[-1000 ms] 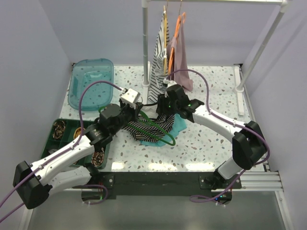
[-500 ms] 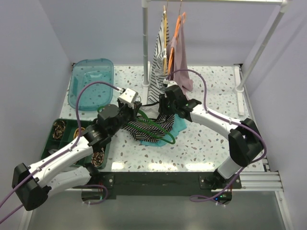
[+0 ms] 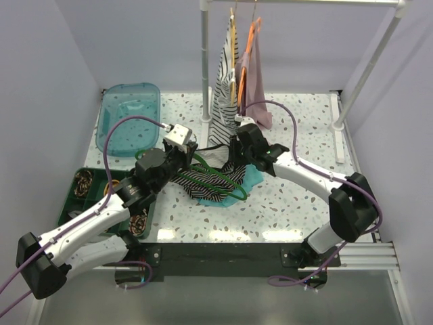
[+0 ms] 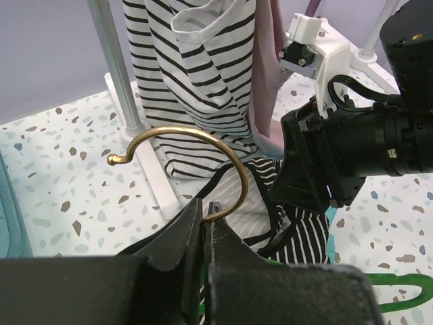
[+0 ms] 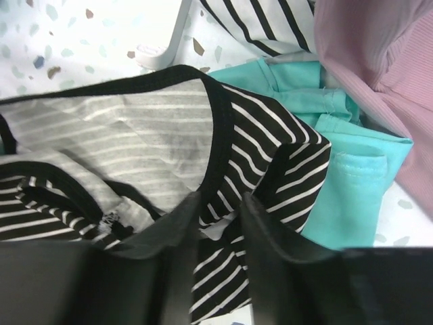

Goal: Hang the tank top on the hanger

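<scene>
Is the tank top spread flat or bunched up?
Bunched up: the tank top lies in crumpled folds on the table, partly over the teal cloth.

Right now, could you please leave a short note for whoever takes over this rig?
Left hand: shut on the base of the hanger hook.
Right hand: fingers straddle the black-trimmed edge of the tank top; a firm pinch cannot be confirmed.
Positions: the tank top lies crumpled on the table against a teal cloth, with the hanger's green frame across it.
Done: both things reached.
Left: get the top onto the hanger.
</scene>
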